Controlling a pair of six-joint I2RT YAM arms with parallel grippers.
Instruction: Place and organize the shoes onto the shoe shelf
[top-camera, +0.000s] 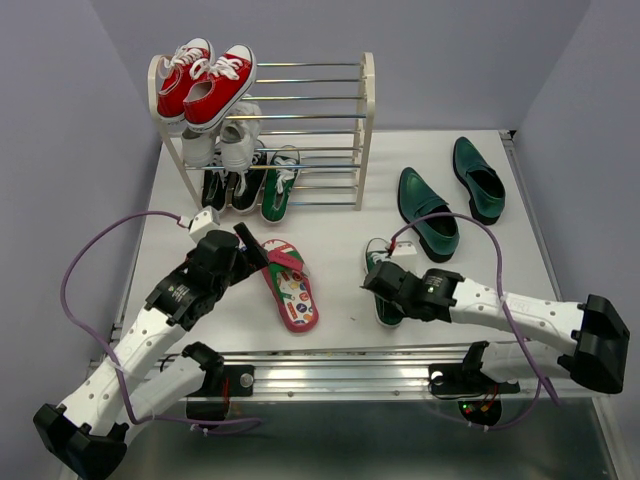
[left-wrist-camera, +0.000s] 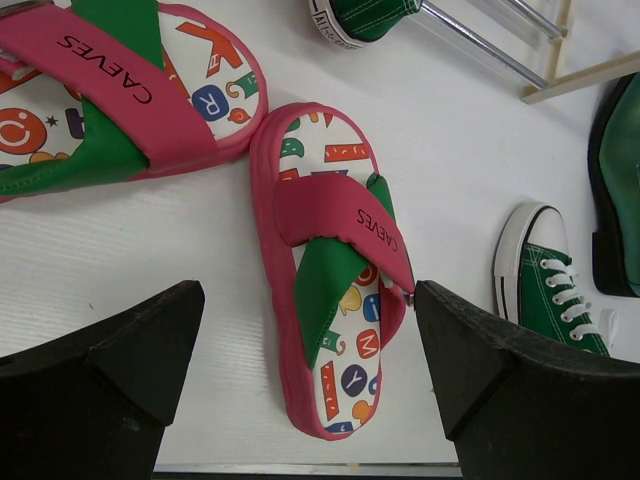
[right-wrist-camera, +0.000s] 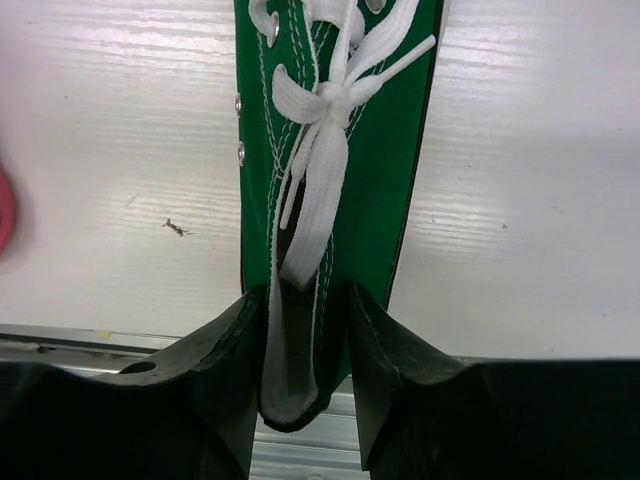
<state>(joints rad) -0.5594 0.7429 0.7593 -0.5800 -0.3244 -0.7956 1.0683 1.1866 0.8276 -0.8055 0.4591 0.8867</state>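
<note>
My right gripper (right-wrist-camera: 305, 300) is partly closed, its jaws pinching the green sneaker (right-wrist-camera: 340, 150) at the mouth. The tongue and lining sit squeezed between the two black fingers (right-wrist-camera: 215, 350), and the white bow of the laces lies just beyond them. That sneaker lies on the tabletop (top-camera: 340, 300) close to the near edge, a little right of the middle.

My left gripper (left-wrist-camera: 309, 290) is spread wide with nothing in it. Its jaws stand either side of a flip-flop (left-wrist-camera: 335, 215) (the pink strap reads CAEVES). I cannot tell whether the right fingertip touches the sole's rim or only hangs just beside it. A second flip-flop (left-wrist-camera: 120, 90) touches the first one end to end. Both lie near the near edge, left of the middle.

Farther out, the two dark green loafers (top-camera: 428, 212) lie apart from each other toward the right edge, one nearer the far right corner.

The shoe shelf (top-camera: 367, 130) stands at the far left corner. The other green sneaker (top-camera: 280, 185) is on its bottom tier beside black sneakers (top-camera: 225, 188). White sneakers (top-camera: 228, 145) are on the middle tier and red sneakers (top-camera: 205, 85) on top.
</note>
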